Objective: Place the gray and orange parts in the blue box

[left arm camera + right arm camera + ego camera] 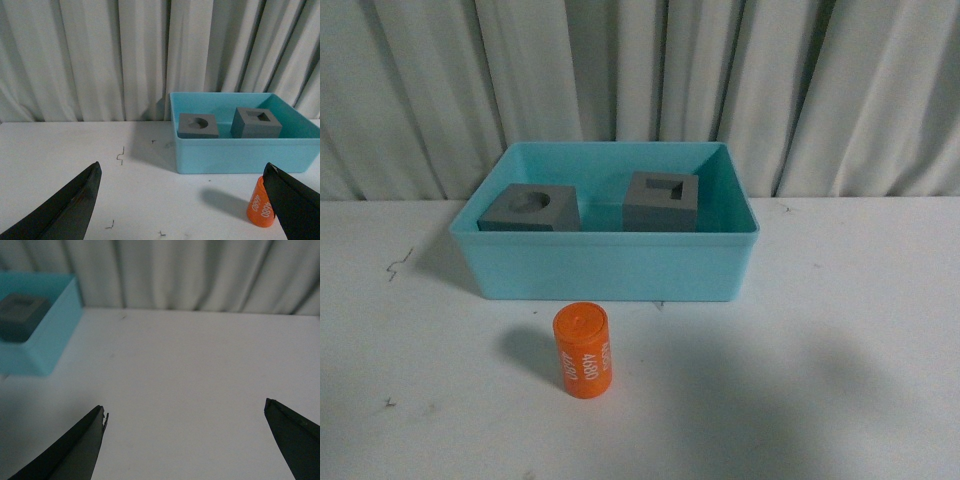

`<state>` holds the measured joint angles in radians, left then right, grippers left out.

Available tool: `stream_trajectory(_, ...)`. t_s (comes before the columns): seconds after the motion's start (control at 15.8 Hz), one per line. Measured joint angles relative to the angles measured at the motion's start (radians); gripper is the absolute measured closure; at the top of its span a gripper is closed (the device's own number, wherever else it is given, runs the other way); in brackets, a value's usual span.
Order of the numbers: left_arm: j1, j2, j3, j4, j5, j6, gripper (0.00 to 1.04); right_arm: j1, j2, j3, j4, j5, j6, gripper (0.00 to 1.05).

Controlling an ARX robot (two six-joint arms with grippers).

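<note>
The blue box (605,268) sits near the far edge of the table (850,350), about midway along that edge, in front of a pale curtain (640,70). Two gray cubes rest inside it, apart from each other. The cube with the round hole (530,210) is toward the table's left edge and the cube with the rectangular hole (661,203) toward its right edge. The orange cylinder (582,352) stands on end on the table, outside the box, just before its near wall. The left tool (182,170) is spread wide and holds nothing. The right tool (185,410) is likewise spread wide, holding nothing, over the table on the box's right side.
</note>
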<state>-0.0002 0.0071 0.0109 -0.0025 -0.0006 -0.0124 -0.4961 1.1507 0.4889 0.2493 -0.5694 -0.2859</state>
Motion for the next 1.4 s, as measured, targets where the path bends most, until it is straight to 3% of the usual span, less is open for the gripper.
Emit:
stream_trajectory(0.13,0.000,0.000,0.000,-0.001,0.000,0.000,0.07,0.084,0.289,0.197,-0.286,-0.210,-0.278,0.06)
stream_trajectory(0.19,0.000,0.000,0.000,-0.001,0.000,0.000,0.07,0.121,0.356,0.268,-0.416,-0.251,-0.386,0.06)
stream_trajectory(0.38,0.000,0.000,0.000,-0.001,0.000,0.001,0.07,0.224,0.455,0.439,-0.729,-0.287,-0.685,0.06)
stream_trajectory(0.51,0.000,0.000,0.000,-0.001,0.000,0.001,0.07,0.346,0.495,0.481,-0.916,-0.295,-0.853,0.06)
stream_trajectory(0.63,0.000,0.000,0.000,-0.001,0.000,0.001,0.07,0.484,0.534,0.482,-0.826,-0.294,-0.875,0.06)
stream_trajectory(0.76,0.000,0.000,0.000,0.000,0.000,0.001,0.07,0.585,0.598,0.514,-0.675,-0.256,-0.791,0.06)
stream_trajectory(0.95,0.000,0.000,0.000,-0.001,0.000,0.001,0.07,0.699,0.696,0.609,-0.589,-0.219,-0.651,0.06)
stream_trajectory(1.4,0.000,0.000,0.000,-0.001,0.000,0.001,0.07,0.841,0.893,0.812,-0.483,-0.142,-0.413,0.06)
